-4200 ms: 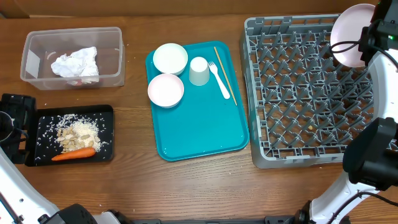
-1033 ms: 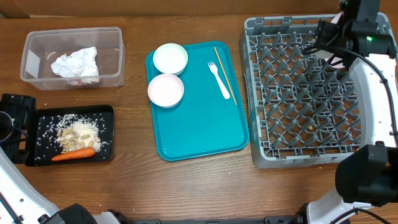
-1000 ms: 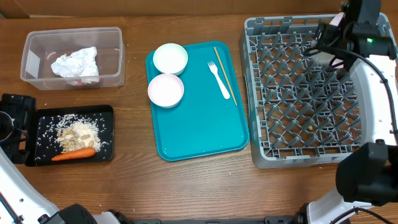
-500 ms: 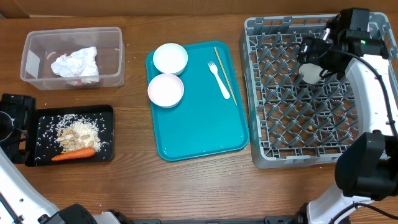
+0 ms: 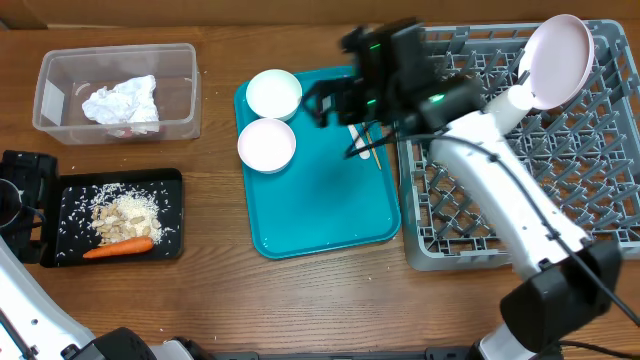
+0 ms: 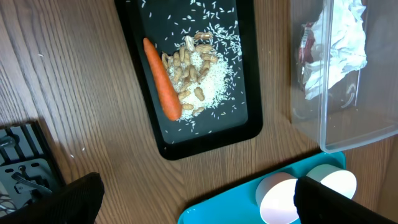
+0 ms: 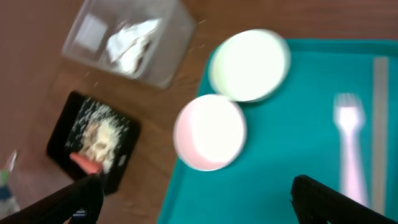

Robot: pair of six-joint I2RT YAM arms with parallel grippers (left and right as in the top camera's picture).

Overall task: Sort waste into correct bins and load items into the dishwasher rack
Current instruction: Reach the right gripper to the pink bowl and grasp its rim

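1. Right arm has swung off the rack (image 5: 600,180) and is now over the teal tray (image 5: 320,220), blurred mid-move. Half a second ago it was over the rack with the cup.
2. Cup is gone from the tray. I can't make it out in the rack; the arm covers that spot. Plate (image 5: 557,45) stands at the rack's far corner.
3. Right jaws are wide apart and empty, above the fork (image 7: 349,149), far bowl (image 5: 273,94) and near bowl (image 5: 266,144). Left jaws are also apart and empty, hanging over the surface by the black tray (image 5: 70,190).
4. Napkin (image 5: 120,102) is in the tub (image 5: 60,70), carrot (image 5: 118,247) in the black tray. Waste looks done; fork or a bowl is likely next.
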